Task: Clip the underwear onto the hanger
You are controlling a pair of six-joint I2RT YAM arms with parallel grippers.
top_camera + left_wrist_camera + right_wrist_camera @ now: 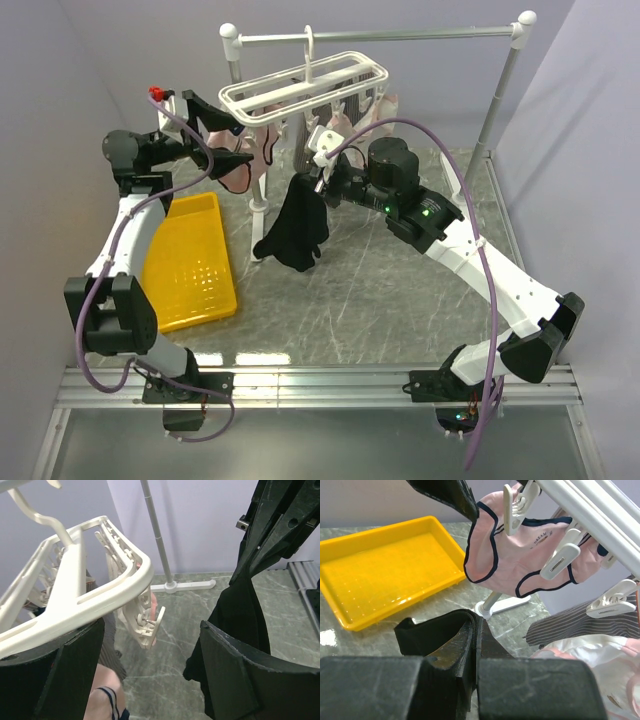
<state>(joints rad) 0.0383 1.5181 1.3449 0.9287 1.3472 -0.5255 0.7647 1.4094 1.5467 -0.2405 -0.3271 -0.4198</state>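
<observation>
Right gripper: jaws pinched tight on the underwear at its upper edge. The black fabric hangs slack from the fingers, clear of the table, just below the near side of the hanger. It is not in any clip. The right wrist view agrees, showing folded black cloth squeezed between the fingers.

Left gripper: jaws spread wide at the hanger's left end. In the left wrist view the frame's corner lies across one finger. Contact or not, cannot tell.

Surroundings: the hanger hooks over the rail stand. The pink underwear, dark-trimmed, is pegged beneath it, between the two grippers. A grey striped garment hangs beside it, with a pale cloth lower down, too cropped to identify. The yellow tray lies flat on the table, left of the stand's foot and well apart from the black brief.

In the way: the pink underwear and the dangling clips crowd the space under the frame.

Counts:
- Arms: two.
- Grippers: two.
- Hanger: one.
- Rail stand: one.
- Tray: one.
- Black underwear: one.
- Pegged garments: at least two.
- Clips: three in the right wrist view, several in the left. Total not countable.
</observation>
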